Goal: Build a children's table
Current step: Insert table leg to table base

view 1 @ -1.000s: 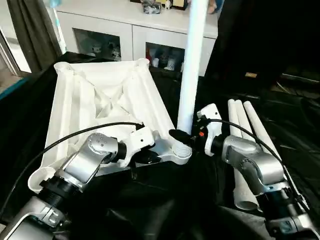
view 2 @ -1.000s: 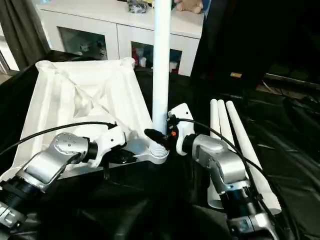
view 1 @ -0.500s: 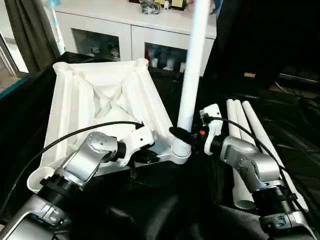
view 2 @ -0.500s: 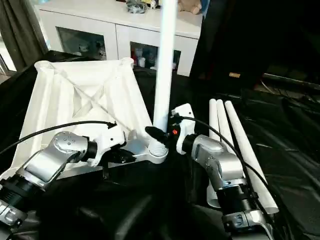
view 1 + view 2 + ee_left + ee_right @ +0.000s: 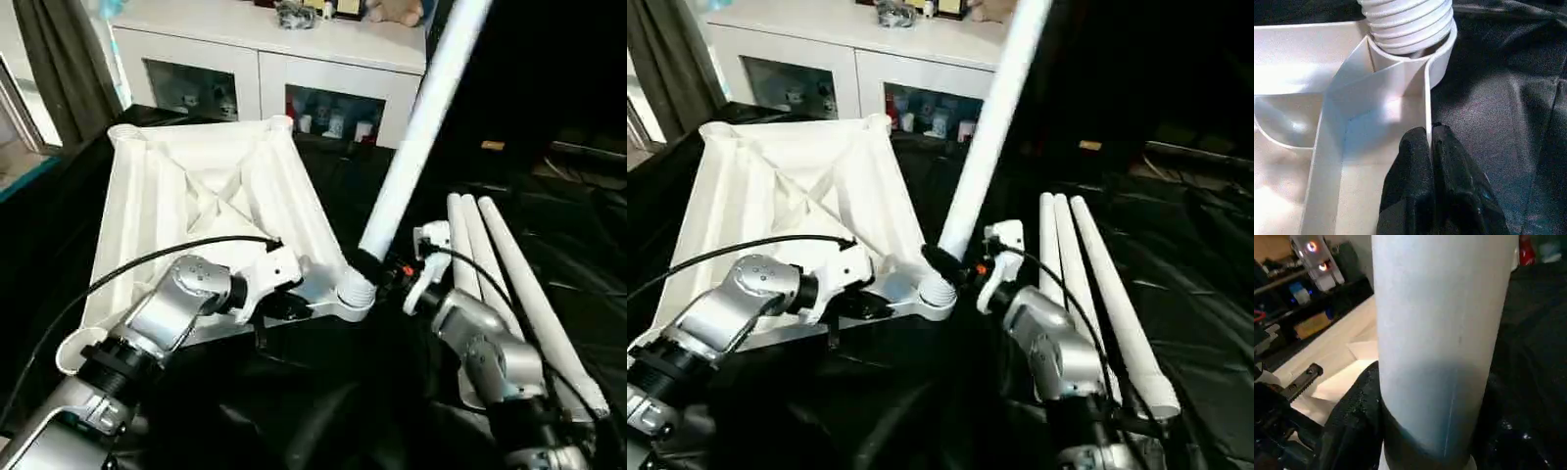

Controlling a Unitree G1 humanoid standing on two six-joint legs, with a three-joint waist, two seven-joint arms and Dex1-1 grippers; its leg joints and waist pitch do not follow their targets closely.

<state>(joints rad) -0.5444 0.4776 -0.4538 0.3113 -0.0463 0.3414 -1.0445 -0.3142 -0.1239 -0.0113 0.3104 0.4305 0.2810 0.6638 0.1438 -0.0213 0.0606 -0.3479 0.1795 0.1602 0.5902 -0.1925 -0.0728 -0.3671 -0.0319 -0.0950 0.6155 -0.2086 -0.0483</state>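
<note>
White plastic, the table top point(image 5: 206, 211) lies upside down on black cloth point(image 5: 294, 411), its ribbed underside up, with round sockets at the corners. In the near corner socket point(image 5: 355, 292) nearest the robot's right arm sits the ribbed end of one leg point(image 5: 416, 127), which leans away from the top toward the robot's right, its upper end running out past the picture's top edge.

The right gripper point(image 5: 370, 266) is clamped on that leg just above the socket; in the right wrist view black fingers point(image 5: 1359, 401) wrap the white tube on both sides. The left gripper point(image 5: 1430, 134) pinches the top's thin edge wall just beside the same socket, one finger on each side of the wall, fingers pressed close together with the wall between them.

Three more legs point(image 5: 509, 284) lie side by side on the cloth to the right of the top, close together, beyond the right forearm point(image 5: 490, 352). A black cable point(image 5: 147, 259) arcs over the left forearm point(image 5: 171, 308).

Behind the top stands a white cabinet point(image 5: 265, 73) with glass doors and small things on it.
</note>
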